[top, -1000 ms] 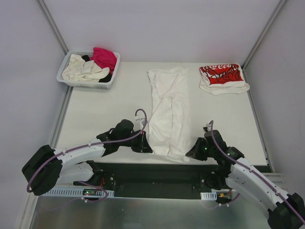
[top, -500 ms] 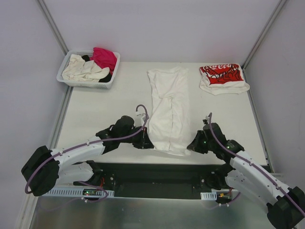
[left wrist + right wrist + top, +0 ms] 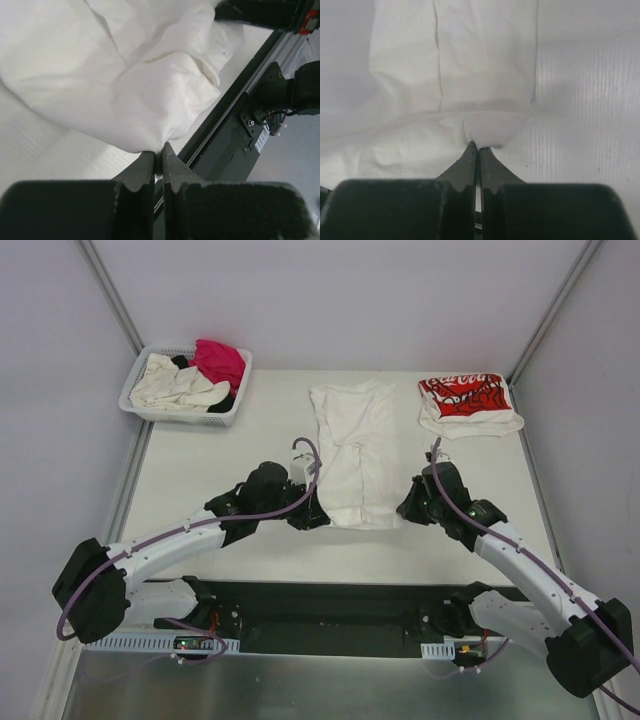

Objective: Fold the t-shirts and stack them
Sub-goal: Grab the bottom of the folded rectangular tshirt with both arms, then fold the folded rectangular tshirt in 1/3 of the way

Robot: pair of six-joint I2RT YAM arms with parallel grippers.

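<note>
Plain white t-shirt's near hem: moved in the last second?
Yes. The left gripper and right gripper, jaws shut on its corners, carried the near hem of the plain white t-shirt away from the near edge of the table, toward the collar.

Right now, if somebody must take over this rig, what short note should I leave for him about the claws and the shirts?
Left claw: shut on the near-left corner of the plain white shirt.
Right claw: shut on its near-right corner.
Done: the printed shirt lies folded at the far right.
Left: finish folding the white one and stack it on the printed one. Then do the cream shirt, magenta shirt and black shirt waiting in the basket.
</note>
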